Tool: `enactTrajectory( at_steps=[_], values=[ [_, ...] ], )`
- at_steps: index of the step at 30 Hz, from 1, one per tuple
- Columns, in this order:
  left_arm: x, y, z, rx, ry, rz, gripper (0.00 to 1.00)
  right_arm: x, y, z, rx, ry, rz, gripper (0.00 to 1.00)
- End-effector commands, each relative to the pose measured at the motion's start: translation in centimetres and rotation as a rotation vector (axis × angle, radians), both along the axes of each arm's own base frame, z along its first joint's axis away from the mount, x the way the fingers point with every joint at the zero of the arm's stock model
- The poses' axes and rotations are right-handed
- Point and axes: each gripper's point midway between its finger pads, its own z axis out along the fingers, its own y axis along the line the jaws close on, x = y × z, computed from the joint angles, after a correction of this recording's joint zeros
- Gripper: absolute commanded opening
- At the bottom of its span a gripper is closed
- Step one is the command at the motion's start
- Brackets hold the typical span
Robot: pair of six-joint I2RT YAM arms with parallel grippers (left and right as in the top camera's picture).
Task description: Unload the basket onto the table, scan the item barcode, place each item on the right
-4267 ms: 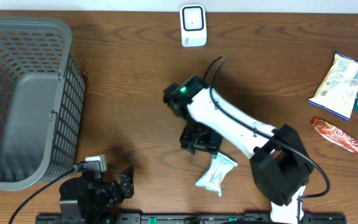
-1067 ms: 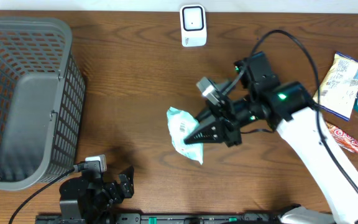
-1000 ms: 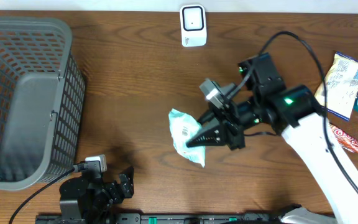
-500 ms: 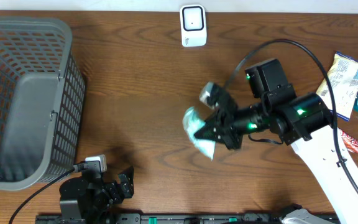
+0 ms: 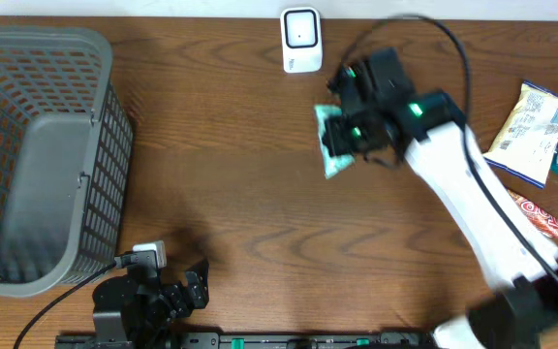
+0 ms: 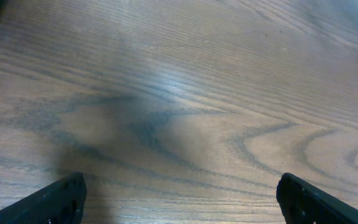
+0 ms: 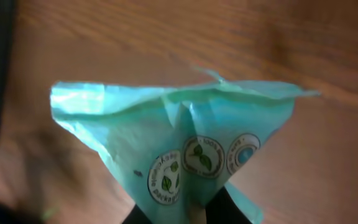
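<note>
Pouch (image 5: pixel 333 163) hangs pinched around its middle in the right gripper (image 5: pixel 349 136), jaws closed tight on it, just below-right of the scanner (image 5: pixel 299 39); whether its barcode faces the scanner I cannot tell, so the scan seems undone; left gripper (image 6: pixel 179 202) gapes wide, empty, far below-left of the scanner over the wooden table (image 5: pixel 211 165); basket (image 5: pixel 112 136) stands well left.

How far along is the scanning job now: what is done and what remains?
Done: the green packet is off the table, pinched in the right hand. In hand: the packet hangs close to the white scanner, just below and to the right of it in the overhead view. Left: showing the barcode to the scanner; no barcode is visible from here. The left hand rests open near the table edge.
</note>
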Motion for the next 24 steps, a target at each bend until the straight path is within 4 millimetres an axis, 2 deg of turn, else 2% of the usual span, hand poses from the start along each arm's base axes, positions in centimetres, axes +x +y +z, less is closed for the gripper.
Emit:
enactTrajectory(
  at_steps=[1, 2, 6, 14, 19, 24],
  values=[
    [-0.2, -0.2, -0.3, -0.015, 0.015, -0.003, 0.98, 5.1, 0.7, 1.0, -0.035, -0.035, -0.072, 0.01],
    [-0.2, -0.2, -0.3, -0.015, 0.015, -0.003, 0.98, 6.9, 0.5, 0.8, -0.074, -0.030, -0.101, 0.01],
    [-0.2, -0.2, -0.3, -0.015, 0.015, -0.003, 0.98, 10.9, 0.6, -1.0, -0.111, 0.004, -0.130, 0.01],
    [-0.2, -0.2, -0.3, -0.015, 0.015, -0.003, 0.98, 17.2, 1.4, -5.4, -0.081, -0.065, -0.152, 0.01],
    [-0.2, -0.2, -0.3, -0.015, 0.016, -0.003, 0.98, 20.8, 2.8, -5.6, -0.015, -0.179, -0.174, 0.01],
    [-0.2, -0.2, -0.3, -0.015, 0.015, -0.002, 0.98, 22.5, 3.4, -5.0, 0.020, -0.247, -0.188, 0.01]
  ],
)
